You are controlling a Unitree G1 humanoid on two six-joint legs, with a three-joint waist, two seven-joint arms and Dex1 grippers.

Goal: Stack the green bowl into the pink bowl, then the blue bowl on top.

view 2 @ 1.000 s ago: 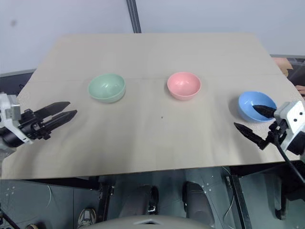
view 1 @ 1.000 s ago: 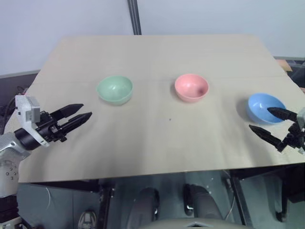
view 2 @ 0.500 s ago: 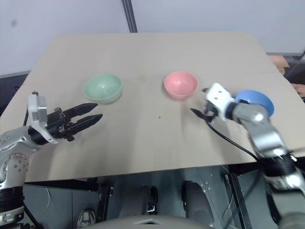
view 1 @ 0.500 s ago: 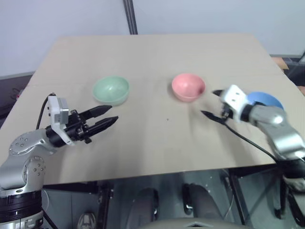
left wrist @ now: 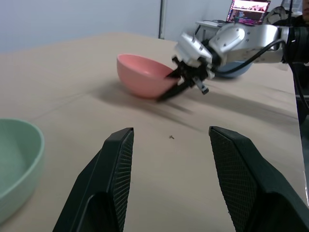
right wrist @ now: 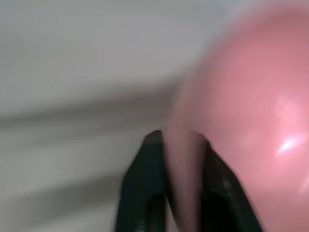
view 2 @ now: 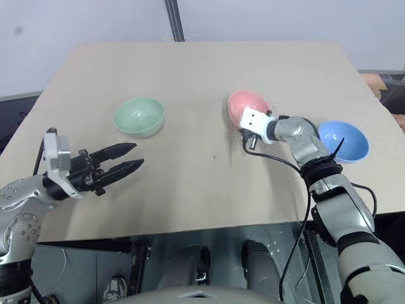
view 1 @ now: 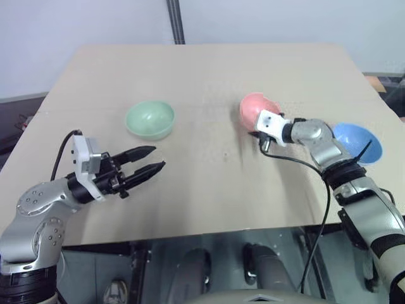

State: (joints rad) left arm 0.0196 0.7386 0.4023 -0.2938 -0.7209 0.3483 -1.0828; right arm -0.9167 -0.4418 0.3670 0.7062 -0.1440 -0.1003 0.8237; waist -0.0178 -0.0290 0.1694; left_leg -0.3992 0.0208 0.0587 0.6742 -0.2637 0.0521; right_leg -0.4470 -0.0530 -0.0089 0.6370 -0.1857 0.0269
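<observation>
A: How do the three bowls look?

B: Same size, smooth and glossy. The green bowl [view 1: 150,120] sits upright toward the left edge of the tabletop [view 1: 209,69]. The blue bowl [view 1: 358,142] sits near the right edge. The pink bowl [view 1: 255,109] is between them, about mid-width, tipped slightly, its open inside still facing up.

A: What is tipping it?

B: The right gripper [left wrist: 179,83]. Its fingers [right wrist: 150,159] are clenched on the pink bowl's rim, one finger on each side of the wall, as the right wrist view shows close up.

A: And the left gripper?

B: The left gripper [view 1: 149,160] hangs over the tabletop's front left part, nearer the front edge than the green bowl and apart from it. Its fingers are released, spread with nothing between them.

A: Anything in the way?

B: A black cable [view 1: 297,166] from the right wrist trails across the tabletop toward the front right edge. A small dark speck [left wrist: 171,137] lies on the bare surface between the green and pink bowls. A laptop screen [left wrist: 248,8] glows beyond the far side in the left wrist view
</observation>
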